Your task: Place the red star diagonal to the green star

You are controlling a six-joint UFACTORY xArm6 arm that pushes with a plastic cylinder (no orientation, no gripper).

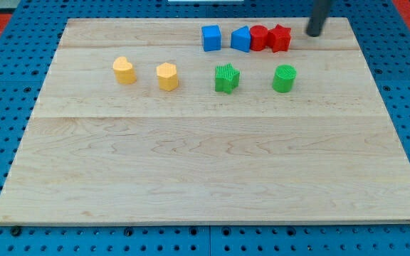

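The red star point(280, 38) sits near the view's top, at the right end of a tight row. The green star point(226, 78) lies below and to the left of it. My tip point(312, 33) is just right of the red star, a small gap apart, near the board's top edge. The rod runs up out of the view's top right.
A red round block point(259, 37) and a blue block point(241, 39) touch in the row left of the red star. A blue cube point(211, 38) stands further left. A green round block point(284, 78) lies right of the green star. Two yellow blocks point(124, 70) point(167, 76) lie at the left.
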